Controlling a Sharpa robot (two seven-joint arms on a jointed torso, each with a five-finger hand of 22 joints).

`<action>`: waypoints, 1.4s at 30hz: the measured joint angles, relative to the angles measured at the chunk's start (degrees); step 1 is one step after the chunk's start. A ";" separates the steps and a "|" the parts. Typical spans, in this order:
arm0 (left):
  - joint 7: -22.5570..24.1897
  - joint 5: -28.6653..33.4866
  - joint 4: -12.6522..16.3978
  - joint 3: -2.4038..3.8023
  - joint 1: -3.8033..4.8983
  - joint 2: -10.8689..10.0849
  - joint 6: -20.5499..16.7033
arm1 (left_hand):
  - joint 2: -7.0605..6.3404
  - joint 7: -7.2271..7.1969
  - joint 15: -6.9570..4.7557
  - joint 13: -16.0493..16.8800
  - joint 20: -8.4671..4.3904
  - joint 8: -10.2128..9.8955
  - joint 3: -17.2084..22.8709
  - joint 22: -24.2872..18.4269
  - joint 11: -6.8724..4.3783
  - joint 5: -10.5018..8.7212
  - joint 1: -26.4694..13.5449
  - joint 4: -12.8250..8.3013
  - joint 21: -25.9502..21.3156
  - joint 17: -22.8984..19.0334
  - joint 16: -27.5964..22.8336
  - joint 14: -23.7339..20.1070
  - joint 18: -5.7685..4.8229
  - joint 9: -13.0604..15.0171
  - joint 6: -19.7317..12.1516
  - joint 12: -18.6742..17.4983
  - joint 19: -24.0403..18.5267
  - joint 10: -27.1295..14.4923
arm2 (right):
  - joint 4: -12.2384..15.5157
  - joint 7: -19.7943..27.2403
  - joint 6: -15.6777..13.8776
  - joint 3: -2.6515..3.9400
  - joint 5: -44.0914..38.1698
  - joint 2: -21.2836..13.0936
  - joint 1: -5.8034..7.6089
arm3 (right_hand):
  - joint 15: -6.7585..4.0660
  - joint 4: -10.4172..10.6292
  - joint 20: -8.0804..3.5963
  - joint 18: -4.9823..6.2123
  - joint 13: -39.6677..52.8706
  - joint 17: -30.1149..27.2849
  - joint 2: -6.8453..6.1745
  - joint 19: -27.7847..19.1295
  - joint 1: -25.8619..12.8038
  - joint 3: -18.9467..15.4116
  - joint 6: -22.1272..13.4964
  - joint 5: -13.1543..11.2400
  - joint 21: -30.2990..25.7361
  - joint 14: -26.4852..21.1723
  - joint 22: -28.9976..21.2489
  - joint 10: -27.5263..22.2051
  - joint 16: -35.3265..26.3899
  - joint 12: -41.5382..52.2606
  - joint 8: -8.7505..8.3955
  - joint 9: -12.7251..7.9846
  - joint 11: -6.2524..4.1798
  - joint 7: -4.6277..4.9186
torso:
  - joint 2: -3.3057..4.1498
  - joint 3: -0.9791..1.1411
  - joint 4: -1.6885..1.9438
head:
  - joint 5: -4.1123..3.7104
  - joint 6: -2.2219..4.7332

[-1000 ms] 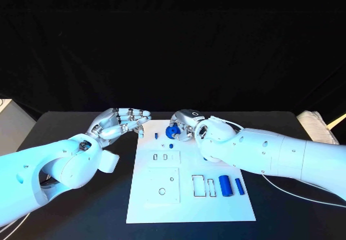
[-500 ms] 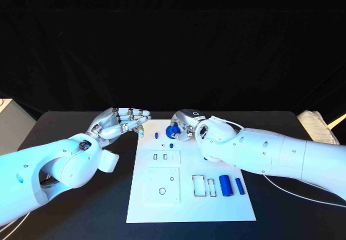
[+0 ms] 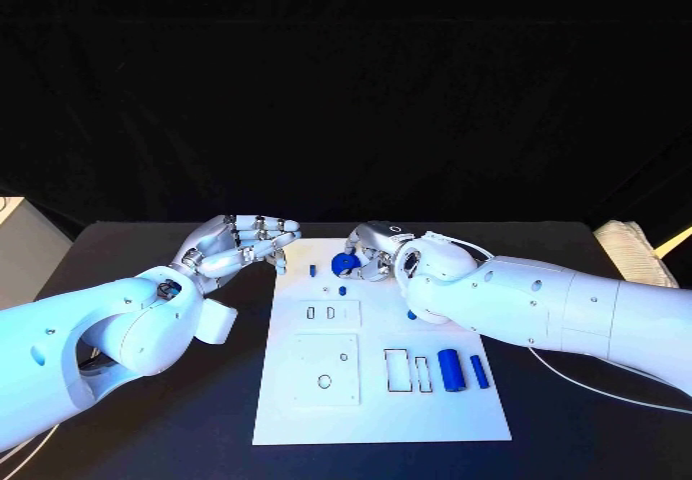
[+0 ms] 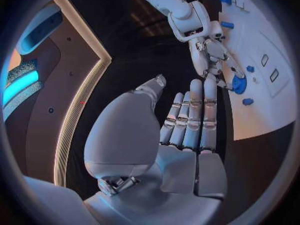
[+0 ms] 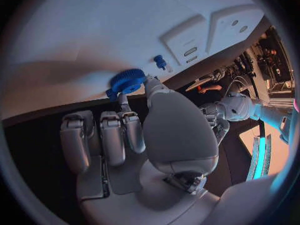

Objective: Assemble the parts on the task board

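Blue and toothed, the gear [image 3: 345, 263] sits near the task board's [image 3: 378, 420] 12 o'clock edge, where we see our right hand [image 3: 378, 248] pinching it between thumb and fingertip. Our left hand [image 3: 238, 245] hovers off the board's 10 o'clock corner, fingers straight and close together, holding nothing. We note a small blue peg [image 3: 342, 292] just at 6 o'clock of the gear, and two blue cylinders [image 3: 450, 370] lying side by side toward the board's 4 o'clock side.
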 measured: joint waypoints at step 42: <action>-0.30 -0.02 -1.59 -0.01 0.00 0.79 0.51 | 0.00 0.00 0.00 0.00 0.01 -0.20 0.16 0.05 0.00 0.00 0.00 -0.16 0.21 -0.12 0.00 0.00 0.00 0.03 -0.41 0.00 0.00 -0.43 | 11.07 16.52 -2.91 0.59 19.37 -25.17 2.75 | -0.01 -5.62 -0.01 -0.01 0.03 0.04 -2.74 0.00 7.55 6.88 0.79 1.92 0.00 0.01 -0.03 0.00 0.00 0.01 0.14 -0.90 0.00 -0.18 | -0.80 0.59 -1.17 | -0.60 0.77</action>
